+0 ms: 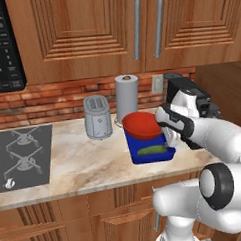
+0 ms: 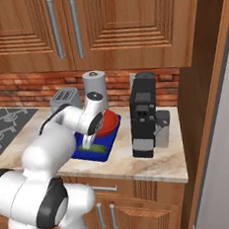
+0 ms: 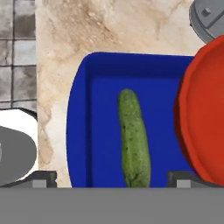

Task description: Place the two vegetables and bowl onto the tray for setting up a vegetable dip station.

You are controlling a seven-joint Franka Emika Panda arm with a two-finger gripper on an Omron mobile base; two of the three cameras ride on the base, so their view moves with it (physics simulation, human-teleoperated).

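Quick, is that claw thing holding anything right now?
Gripper: open, holding nothing; the cucumber lies loose in the blue tray between its tips.

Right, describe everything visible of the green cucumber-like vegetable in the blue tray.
The dark green, elongated cucumber-like vegetable has a mottled, slightly bumpy-looking skin and rounded ends. It lies flat on the floor of the deep blue rectangular tray, lengthwise in the hand view, near the tray's front part in the left base view. The glossy red round bowl sits beside it in the same tray, with a gap between them. The open tool hovers above it, its fingertips either side, not gripping it.
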